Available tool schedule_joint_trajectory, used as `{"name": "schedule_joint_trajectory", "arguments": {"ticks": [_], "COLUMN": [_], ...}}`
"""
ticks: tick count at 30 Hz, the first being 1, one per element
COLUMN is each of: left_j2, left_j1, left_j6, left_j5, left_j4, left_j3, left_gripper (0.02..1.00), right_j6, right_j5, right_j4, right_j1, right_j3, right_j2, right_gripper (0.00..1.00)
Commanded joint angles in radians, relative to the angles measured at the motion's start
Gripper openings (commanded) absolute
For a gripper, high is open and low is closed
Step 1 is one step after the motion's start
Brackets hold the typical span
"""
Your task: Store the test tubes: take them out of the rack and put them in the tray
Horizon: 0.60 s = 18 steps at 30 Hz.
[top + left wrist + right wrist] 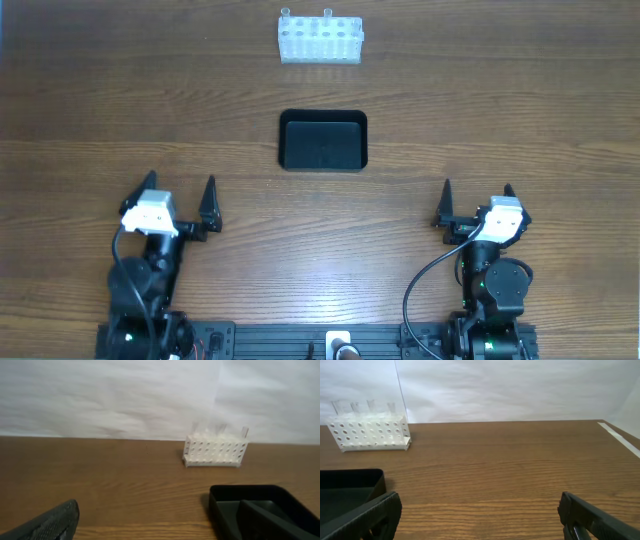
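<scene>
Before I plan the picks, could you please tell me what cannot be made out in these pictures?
Tube count: the clear tubes in the rack are too small in the top view and faint against the white wall in both wrist views.
Tray: cut off by the frame edge in both wrist views, and partly behind a finger of the right gripper in the right wrist view.

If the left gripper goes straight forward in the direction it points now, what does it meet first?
Likely nothing: the left gripper points across bare table, and the way looks free up to the far edge. The tray and the rack sit to the right of that line.
</scene>
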<state>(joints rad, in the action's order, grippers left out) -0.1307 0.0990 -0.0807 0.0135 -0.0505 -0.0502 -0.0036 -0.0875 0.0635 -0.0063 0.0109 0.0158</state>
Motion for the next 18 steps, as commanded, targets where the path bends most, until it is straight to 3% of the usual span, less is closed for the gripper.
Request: {"name": "schedule_joint_trajectory", "arguments": {"ticks": [1, 10, 13, 18], "left_j2": [-0.275, -0.916, -1.080, -1.335], "left_j1": [-0.006, 0.016, 0.059, 0.126], "left_j6": [0.103, 0.099, 0.095, 0.011], "left_j5": [0.032, 0.161, 0.119, -0.035], "left_j4": [-0.051, -0.001, 0.080, 0.180], "left_j3": [-0.225, -0.756, -0.922, -1.172], "left_gripper": [0.996, 0.998, 0.998, 0.998], "right_j6": [0.003, 0.003, 0.003, 0.003], "right_j5": [0.005, 0.005, 0.005, 0.005], "right_j4": [0.004, 0.004, 0.004, 0.004], "right_j1": [-0.009, -0.009, -0.009, -0.009], "right_j3": [-0.006, -0.006, -0.006, -0.006], "right_j2": [-0.009, -0.009, -0.009, -0.009], "right_gripper": [0.991, 0.993, 0.991, 0.991]}}
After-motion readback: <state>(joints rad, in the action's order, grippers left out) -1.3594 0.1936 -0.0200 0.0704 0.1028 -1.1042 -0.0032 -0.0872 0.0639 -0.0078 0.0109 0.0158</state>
